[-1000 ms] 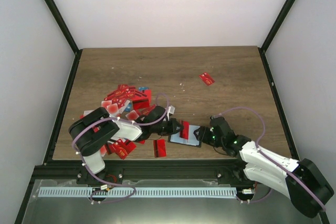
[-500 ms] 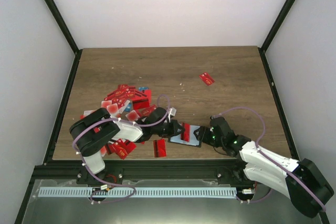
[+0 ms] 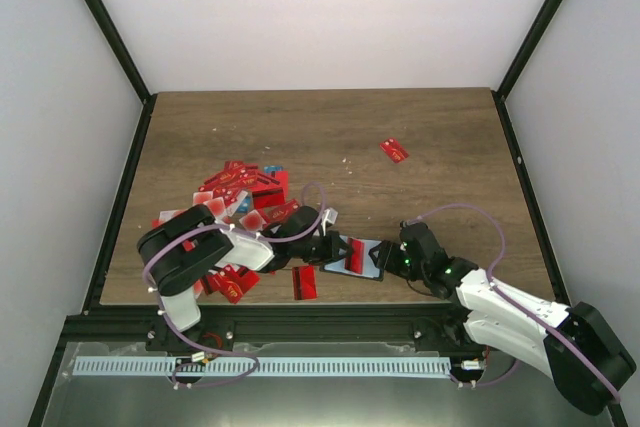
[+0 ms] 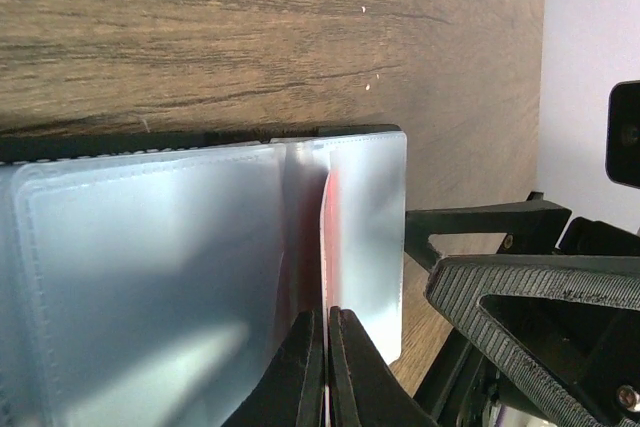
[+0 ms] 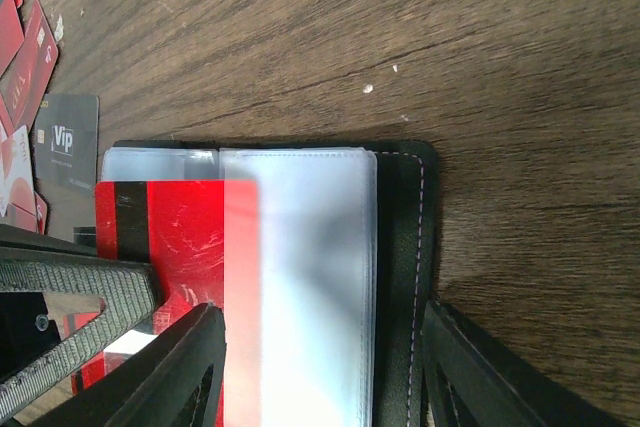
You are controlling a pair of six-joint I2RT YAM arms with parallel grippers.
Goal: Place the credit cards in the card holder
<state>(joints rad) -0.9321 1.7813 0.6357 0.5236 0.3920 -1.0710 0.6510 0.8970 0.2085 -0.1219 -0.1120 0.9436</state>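
The card holder (image 3: 368, 263) lies open near the front edge, its clear sleeves (image 5: 300, 277) facing up inside the black cover (image 5: 402, 247). My left gripper (image 3: 338, 250) (image 4: 326, 313) is shut on a red credit card (image 4: 328, 227) with a dark stripe (image 5: 160, 232). The card's far edge sits inside a clear sleeve (image 4: 365, 227). My right gripper (image 3: 388, 260) (image 5: 322, 309) stands open over the holder. One of its fingers (image 5: 190, 357) is above the card and sleeve, the other (image 5: 470, 367) just past the black edge. More credit cards (image 3: 240, 192) lie heaped to the left.
A lone red card (image 3: 394, 150) lies far back on the right. Another red card (image 3: 303, 282) lies near the front edge, and a thin black card (image 5: 66, 142) rests beside the holder. Black frame posts border the wooden table (image 3: 430, 127).
My left gripper has moved slightly right, sliding the red card further into the holder's sleeve. The right arm has stayed put.
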